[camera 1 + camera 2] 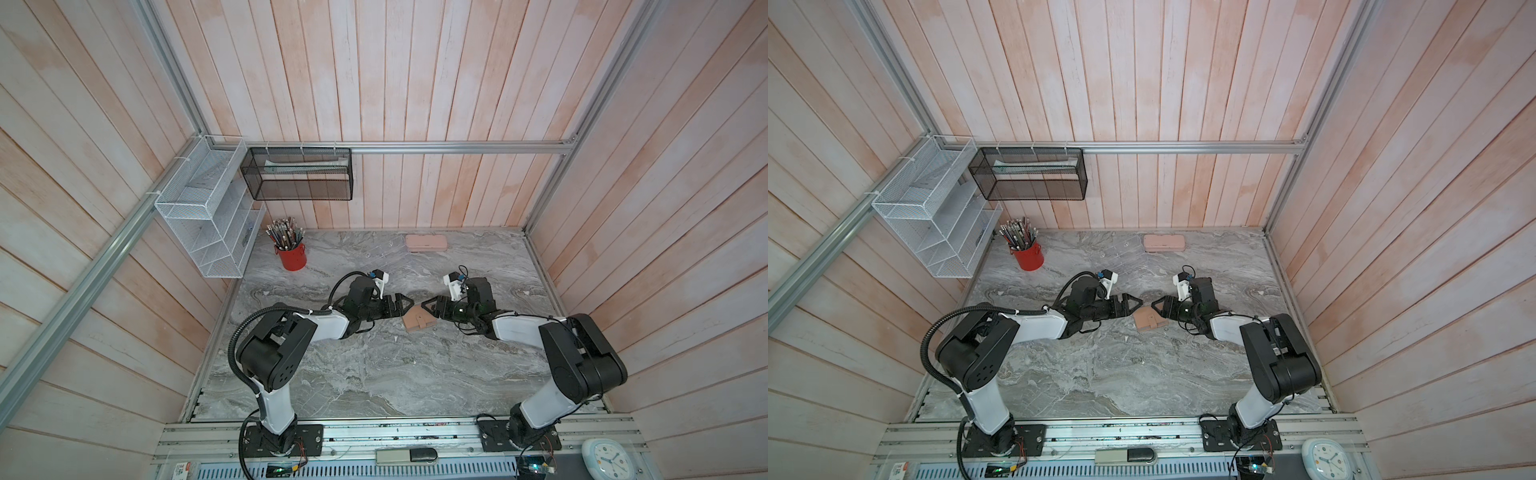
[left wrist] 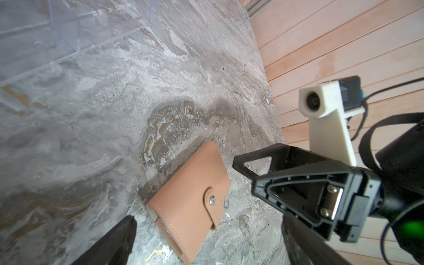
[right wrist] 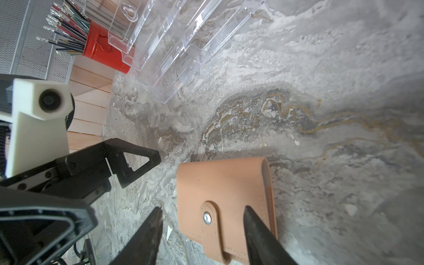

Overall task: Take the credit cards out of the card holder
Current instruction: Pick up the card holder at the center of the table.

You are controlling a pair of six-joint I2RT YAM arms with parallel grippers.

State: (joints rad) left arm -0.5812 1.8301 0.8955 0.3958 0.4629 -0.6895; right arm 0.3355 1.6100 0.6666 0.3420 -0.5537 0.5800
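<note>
Card holder (image 1: 419,322): I find it lying flat on the marble tabletop (image 1: 374,374), near the middle, between the two arms. It is folded shut and its strap is fastened on the metal snap (image 3: 207,217). I cannot see the credit cards from any view.

Right gripper (image 3: 202,213): I read the jaws as partly open and holding nothing that I can confirm. In the right wrist view the two fingers straddle the strap end of the holder. One fingertip (image 3: 249,212) lies over the holder's face and the other sits just off its edge, over bare marble. I cannot tell whether either finger touches the leather.

Left gripper (image 1: 404,302): the jaws are spread wide and empty. It sits just beside the holder on the side away from the right arm, and its tips are close to those of the right gripper. In the left wrist view the holder lies between its two fingers, apart from both.

Surroundings: a clear acrylic slotted rack (image 3: 174,46) lies on the marble further back. A red pot of pencils (image 1: 292,257) stands near the back left corner, and a long pale pink case (image 1: 427,242) lies against the back wall. All three are well apart from the holder
</note>
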